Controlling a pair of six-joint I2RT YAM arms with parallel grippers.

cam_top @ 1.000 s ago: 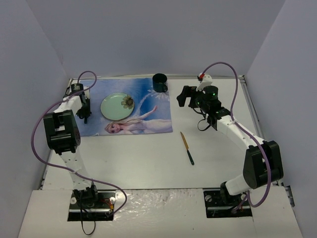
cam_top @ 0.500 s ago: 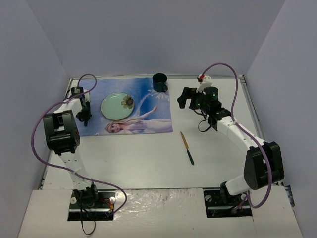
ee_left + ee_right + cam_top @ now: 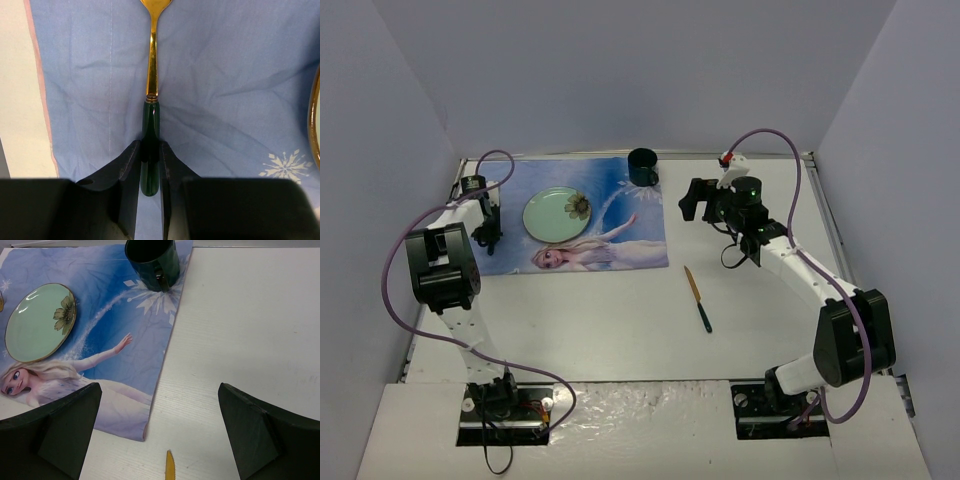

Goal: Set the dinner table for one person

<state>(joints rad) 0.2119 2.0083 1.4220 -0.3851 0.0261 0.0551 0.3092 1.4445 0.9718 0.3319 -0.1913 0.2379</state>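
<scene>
The white dinner table (image 3: 610, 325) bears a blue princess placemat (image 3: 620, 225). On the placemat lie a light green plate (image 3: 555, 213) and a dark mug (image 3: 643, 166). My left gripper (image 3: 488, 238) is at the placemat's left side. In the left wrist view it (image 3: 150, 146) is shut on the dark green handle of a gold utensil (image 3: 152, 65) that lies along the cloth; its head is cut off at the frame's top. A gold knife with a green handle (image 3: 697, 298) lies on the table right of the placemat. My right gripper (image 3: 705, 200) hangs open and empty (image 3: 160, 390) above the bare table right of the placemat.
The right wrist view shows the mug (image 3: 152, 260), the plate (image 3: 41, 321) and the knife's tip (image 3: 170, 467). The plate's rim (image 3: 315, 120) is just right of the left gripper. Walls enclose the table on three sides. Metal rails (image 3: 825, 210) edge the table.
</scene>
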